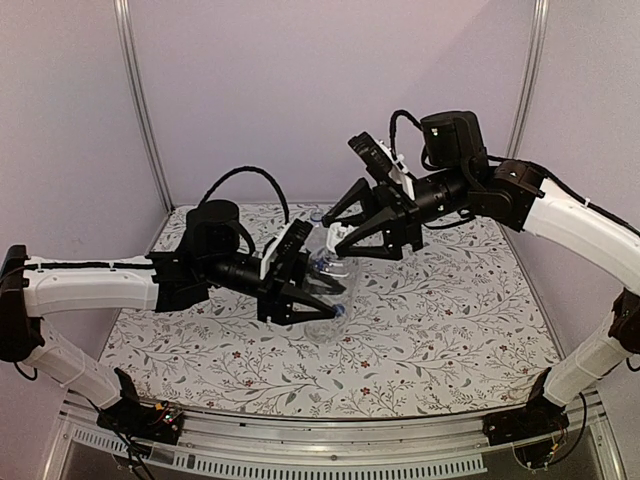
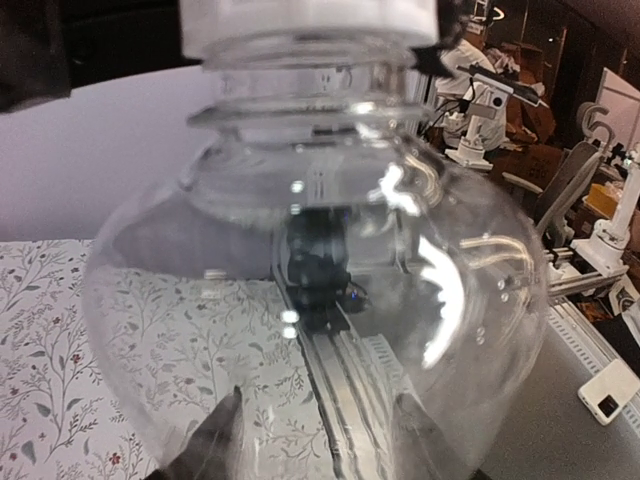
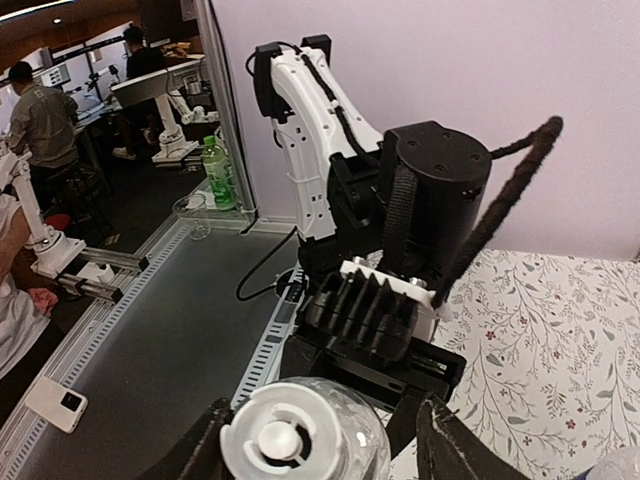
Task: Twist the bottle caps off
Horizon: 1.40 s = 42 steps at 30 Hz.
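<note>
My left gripper (image 1: 318, 292) is shut on the unlabelled clear bottle (image 1: 335, 305) and holds it off the table, neck toward the right arm. In the left wrist view the bottle (image 2: 320, 300) fills the frame, and my fingers (image 2: 215, 440) show through its wall. Its white cap (image 2: 310, 20) is at the top edge. My right gripper (image 3: 322, 430) is open, with its jaws either side of the white cap (image 3: 285, 440); the cap sits close to the left finger (image 3: 195, 450). A blue patch (image 1: 330, 265) shows by the bottle; I cannot tell what it is. The labelled bottle is not clearly seen.
The floral tablecloth (image 1: 450, 320) covers the table. Purple walls with metal posts (image 1: 140, 100) close the back and sides. A pale clear object (image 3: 620, 465) lies at the right wrist view's bottom right corner.
</note>
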Motion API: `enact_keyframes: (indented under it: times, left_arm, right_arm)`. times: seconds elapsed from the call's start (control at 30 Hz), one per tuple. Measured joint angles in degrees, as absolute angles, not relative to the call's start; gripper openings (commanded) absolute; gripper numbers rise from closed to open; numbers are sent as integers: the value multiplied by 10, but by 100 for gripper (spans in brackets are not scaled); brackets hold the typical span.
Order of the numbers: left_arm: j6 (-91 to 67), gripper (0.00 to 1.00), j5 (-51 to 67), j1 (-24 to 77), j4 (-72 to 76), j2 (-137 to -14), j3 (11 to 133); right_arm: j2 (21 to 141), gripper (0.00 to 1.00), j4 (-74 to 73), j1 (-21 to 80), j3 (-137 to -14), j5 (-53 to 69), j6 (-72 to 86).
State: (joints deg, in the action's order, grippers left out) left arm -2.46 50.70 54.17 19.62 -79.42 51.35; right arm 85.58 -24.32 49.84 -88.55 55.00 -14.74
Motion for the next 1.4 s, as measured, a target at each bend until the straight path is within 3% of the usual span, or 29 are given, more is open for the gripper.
enact_keyframes:
  times: [0.1, 0.27, 0.53, 0.9, 1.13, 1.4]
  left_arm:
    - [-17, 46, 488, 542, 190, -794, 514]
    - [-11, 46, 438, 542, 193, -786, 507]
    - [-11, 46, 294, 542, 237, -757, 468]
    - [-37, 47, 112, 542, 304, -748, 425]
    - [-46, 49, 44, 542, 324, -750, 422]
    - [-46, 48, 22, 542, 333, -753, 422]
  right_arm:
    - [855, 83, -246, 495, -886, 527, -141]
    - [841, 91, -246, 491, -881, 482, -130]
    - [797, 91, -222, 491, -877, 385, -72]
    - [805, 91, -153, 536, -878, 148, 64]
    - [853, 90, -141, 552, -895, 74, 95]
    - [890, 80, -137, 574, -922, 50, 94]
